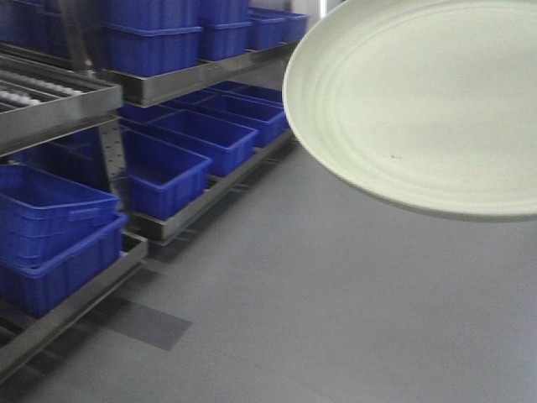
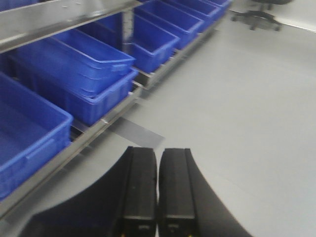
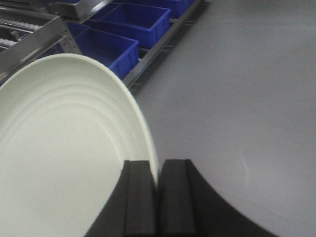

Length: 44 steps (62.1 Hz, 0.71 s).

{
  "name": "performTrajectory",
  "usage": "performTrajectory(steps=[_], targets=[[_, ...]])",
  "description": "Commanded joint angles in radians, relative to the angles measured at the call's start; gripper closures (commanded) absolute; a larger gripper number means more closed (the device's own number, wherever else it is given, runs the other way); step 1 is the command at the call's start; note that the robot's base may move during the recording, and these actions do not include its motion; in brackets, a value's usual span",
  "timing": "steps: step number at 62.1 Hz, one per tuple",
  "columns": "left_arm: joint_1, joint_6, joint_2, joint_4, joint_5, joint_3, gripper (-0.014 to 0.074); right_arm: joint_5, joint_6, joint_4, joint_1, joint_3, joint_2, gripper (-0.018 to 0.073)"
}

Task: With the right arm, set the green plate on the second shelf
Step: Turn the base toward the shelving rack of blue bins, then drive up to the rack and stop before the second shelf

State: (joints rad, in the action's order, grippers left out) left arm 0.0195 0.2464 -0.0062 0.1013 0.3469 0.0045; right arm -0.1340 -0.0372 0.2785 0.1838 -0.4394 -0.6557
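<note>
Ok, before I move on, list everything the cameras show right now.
green plate: one, pale green, held in the air over the floor, rim pinched in the right hand
blue bins: many, blue, in rows on the rack's levels, some stacked
steel rack: one run, grey metal, along the left side
office chair: one, black base only, far end of the floor
floor patch: one, dark grey, beside the rack's foot
floor: grey, right of the rack
right hand: black, closed on the plate's rim
left hand: black, fingers together, nothing in it
</note>
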Motion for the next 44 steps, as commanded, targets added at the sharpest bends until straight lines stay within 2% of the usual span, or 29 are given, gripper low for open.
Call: performTrajectory(steps=[1,44], targets=[[0.006,0.001,-0.025,0.0,-0.051,0.032,0.0472,0.101,-0.001,0.007,-0.007,-0.035,0.001,0.051],[0.006,0.001,-0.025,0.0,-0.051,0.032,0.0472,0.101,-0.001,0.007,-0.007,-0.035,0.001,0.051]])
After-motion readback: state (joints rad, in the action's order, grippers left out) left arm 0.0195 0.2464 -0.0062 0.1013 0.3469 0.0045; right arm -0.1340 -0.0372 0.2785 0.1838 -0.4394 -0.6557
